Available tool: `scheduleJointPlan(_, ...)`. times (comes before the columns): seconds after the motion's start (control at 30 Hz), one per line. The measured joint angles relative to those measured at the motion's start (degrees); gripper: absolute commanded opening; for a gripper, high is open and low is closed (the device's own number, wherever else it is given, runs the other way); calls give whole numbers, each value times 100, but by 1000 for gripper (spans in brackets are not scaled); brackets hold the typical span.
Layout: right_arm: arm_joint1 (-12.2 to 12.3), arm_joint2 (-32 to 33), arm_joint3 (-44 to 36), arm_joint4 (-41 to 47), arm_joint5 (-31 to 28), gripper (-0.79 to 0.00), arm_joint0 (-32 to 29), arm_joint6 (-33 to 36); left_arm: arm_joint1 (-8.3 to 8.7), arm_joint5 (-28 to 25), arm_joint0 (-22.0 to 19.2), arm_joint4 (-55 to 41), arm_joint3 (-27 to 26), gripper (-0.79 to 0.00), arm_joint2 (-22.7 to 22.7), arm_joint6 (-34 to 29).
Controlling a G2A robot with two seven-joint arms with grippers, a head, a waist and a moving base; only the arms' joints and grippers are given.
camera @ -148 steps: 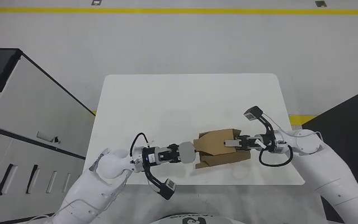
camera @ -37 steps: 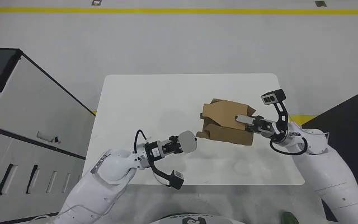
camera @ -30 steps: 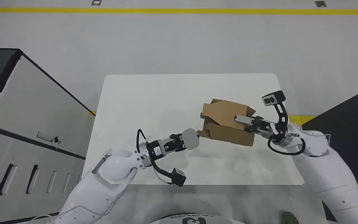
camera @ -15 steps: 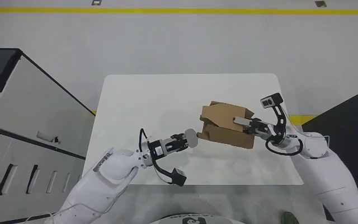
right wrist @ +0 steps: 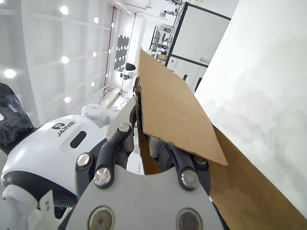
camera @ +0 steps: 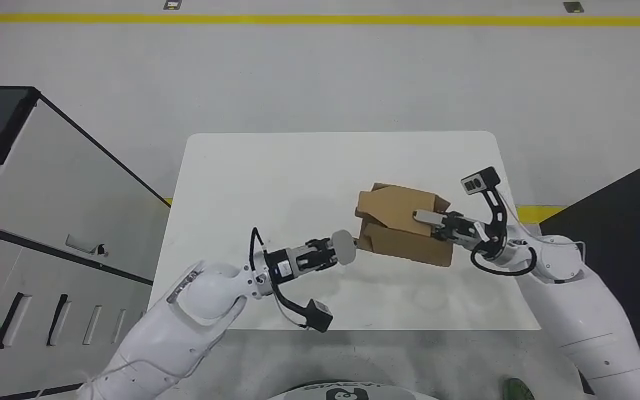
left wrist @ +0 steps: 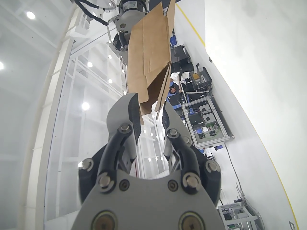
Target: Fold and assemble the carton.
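Left claw (left wrist: 150,114) is partly open: fingers (left wrist: 133,113) are a little apart, and the carton (camera: 400,222) pokes a loose flap corner into the gap between them. You can't tell from these views whether either pad actually touches the cardboard. From above, this claw sits right at the carton's 8 o'clock corner, with its arm coming in from the table's 8 o'clock side.

Right claw (right wrist: 142,130) is closed tight on the carton, with a panel edge pinched between its fingers. From above, you'll see it on the carton's 3 o'clock end, with its arm coming in from 3 o'clock.

The carton is brown cardboard, partly opened into a box shape, with its flaps loose at the 9 o'clock end. It sits a little toward 3 o'clock from the centre of the white table (camera: 300,170), long axis running roughly 9 to 3. You can't tell whether its underside rests on the tabletop.
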Motion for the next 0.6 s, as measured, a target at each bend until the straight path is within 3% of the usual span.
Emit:
scheduleJointPlan(0.3, -41, 25, -47, -37, 35, -785, -20, 47, 171, -145, -177, 0, -13, -677, 180, -63)
scheduleJointPlan(0.4, -53, 33, -76, -72, 41, -785, -31, 63, 233, -214, -233, 0, -25, -785, 273, -141)
scheduleJointPlan(0.6, -73, 64, -149, -206, -58, -785, -59, 123, 342, -385, -316, 0, -61, -785, 443, -321)
